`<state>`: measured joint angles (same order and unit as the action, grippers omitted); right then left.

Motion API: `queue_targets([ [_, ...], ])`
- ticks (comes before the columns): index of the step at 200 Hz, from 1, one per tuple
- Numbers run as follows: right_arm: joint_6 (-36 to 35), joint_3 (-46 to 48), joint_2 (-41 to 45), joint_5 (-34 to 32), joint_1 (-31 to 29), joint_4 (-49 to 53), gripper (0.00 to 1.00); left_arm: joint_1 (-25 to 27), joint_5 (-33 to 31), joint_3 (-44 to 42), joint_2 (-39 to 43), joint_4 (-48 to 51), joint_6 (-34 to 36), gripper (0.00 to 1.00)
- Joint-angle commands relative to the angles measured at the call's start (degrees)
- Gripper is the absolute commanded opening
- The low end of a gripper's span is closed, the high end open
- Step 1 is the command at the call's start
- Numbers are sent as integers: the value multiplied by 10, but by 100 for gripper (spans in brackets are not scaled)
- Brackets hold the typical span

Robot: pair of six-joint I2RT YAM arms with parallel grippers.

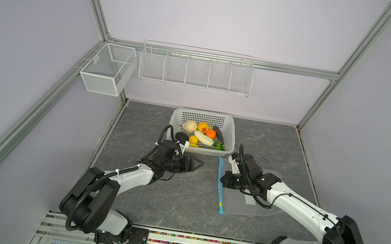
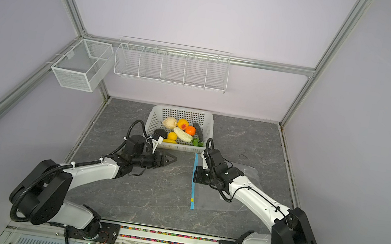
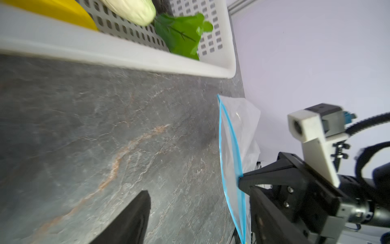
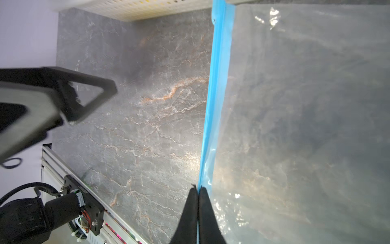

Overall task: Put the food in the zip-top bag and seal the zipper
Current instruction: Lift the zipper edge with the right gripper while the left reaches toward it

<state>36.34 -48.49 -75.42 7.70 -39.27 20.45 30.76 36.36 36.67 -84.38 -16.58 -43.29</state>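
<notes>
We see left gripper apart, empty, beside the basket | right gripper clamped on the zipper of the zip-top bag | food in basket

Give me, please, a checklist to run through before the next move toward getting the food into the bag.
1. Grip: right pincer shut on the zipper: ok.
2. Free arm: left pincer open, holding nothing: ok.
3. Opening: zip-top bag mouth parted wide enough: cannot tell; its blue edges diverge only slightly in the left wrist view.
4. Supply: food all in the white basket, none bagged: ok.
5. Slider: yellow slider tab at the strip's near end, away from the right pincer: ok.
</notes>
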Motion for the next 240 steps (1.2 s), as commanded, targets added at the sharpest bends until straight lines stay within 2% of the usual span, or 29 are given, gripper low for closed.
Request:
queue_targets([
  [1, 16, 18, 24, -8, -5, -26, 6, 29, 36, 23, -34, -63, -12, 71],
  [39, 14, 16, 36, -18, -4, -25, 6, 70, 40, 45, -74, -101, -8, 66],
  [98, 6, -11, 40, -5, 9, -24, 6, 90, 55, 63, -114, -160, -11, 54],
  [127, 7, -15, 42, 0, 14, -26, 6, 92, 52, 70, -130, -175, -23, 61],
  [163, 4, -32, 45, 4, 16, -22, 6, 98, 60, 78, -148, -198, -32, 60],
  [206, -15, -49, 59, 0, 26, 5, 6, 100, 76, 92, -174, -220, -40, 53],
  [240, -18, -56, 60, 0, 26, 13, 6, 100, 77, 95, -171, -221, -37, 39],
])
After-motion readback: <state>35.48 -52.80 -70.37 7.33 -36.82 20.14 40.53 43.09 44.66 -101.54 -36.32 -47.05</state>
